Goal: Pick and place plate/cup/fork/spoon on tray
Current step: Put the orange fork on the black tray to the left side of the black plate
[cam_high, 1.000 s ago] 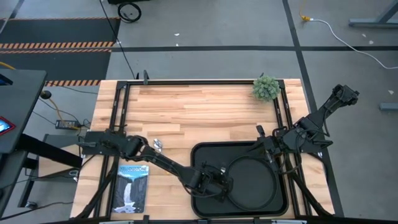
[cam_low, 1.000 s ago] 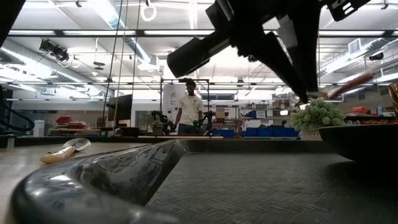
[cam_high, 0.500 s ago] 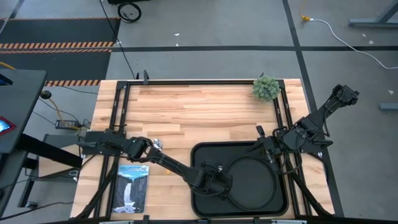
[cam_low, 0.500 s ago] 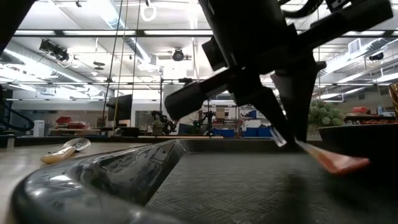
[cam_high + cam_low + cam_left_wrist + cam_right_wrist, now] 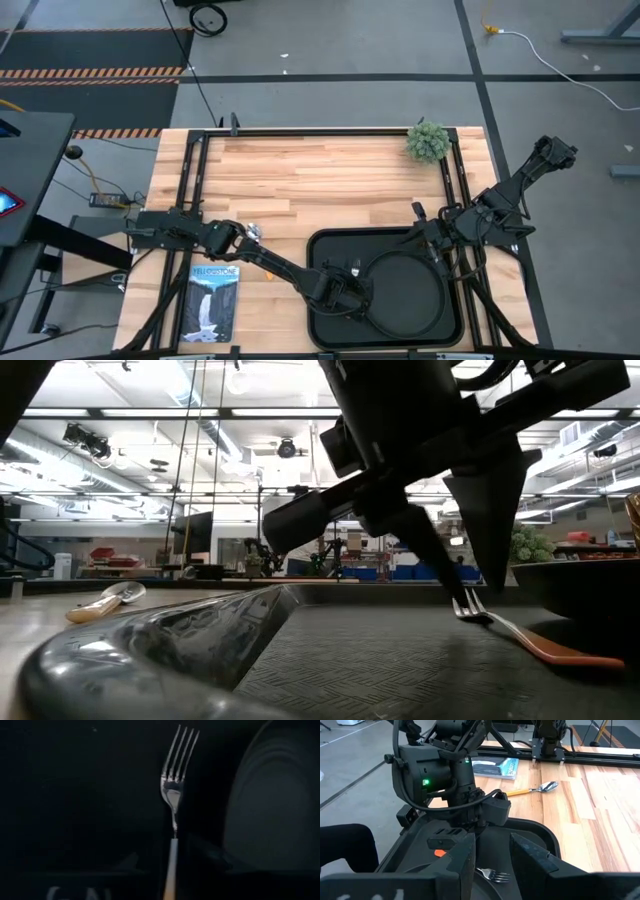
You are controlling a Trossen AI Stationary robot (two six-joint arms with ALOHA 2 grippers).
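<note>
On the tray point(image 5: 325, 245), beside the plate point(image 5: 405, 290) | fork point(image 5: 520, 635) now lies flat, lowered from mid-air | left pincer point(image 5: 345, 293) state: cannot tell | spoon point(image 5: 250, 232) remains on tabletop point(image 5: 320, 180).

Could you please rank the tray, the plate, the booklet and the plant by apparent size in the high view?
1. tray
2. plate
3. booklet
4. plant

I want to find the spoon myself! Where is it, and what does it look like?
Look at the wooden table, on the bare wood outside the black tray. The spoon lies there near a picture booklet. It has a round shiny bowl and a yellow-orange handle, unlike the pronged fork in the tray.
</note>
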